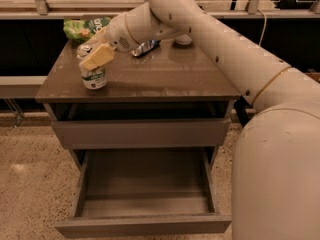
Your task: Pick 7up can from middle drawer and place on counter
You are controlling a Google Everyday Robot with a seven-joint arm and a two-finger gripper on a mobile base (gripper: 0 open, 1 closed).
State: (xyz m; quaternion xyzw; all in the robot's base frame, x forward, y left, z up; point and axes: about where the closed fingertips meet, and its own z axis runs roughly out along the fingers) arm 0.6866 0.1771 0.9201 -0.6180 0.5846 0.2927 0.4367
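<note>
The 7up can [93, 76], white and silver with green lettering, stands upright on the counter [165, 79] near its front left part. My gripper [93, 55] is around the can's top, with a yellowish finger [98, 57] against the front of the can; it is shut on the can. The middle drawer [145, 191] is pulled out below, and its dark floor shows nothing inside.
A green chip bag [82, 28] lies at the counter's back left. A blue-and-silver can [145, 47] lies on its side behind my arm, and a small pale round object [183, 39] sits at the back. The speckled floor [30, 184] surrounds the cabinet.
</note>
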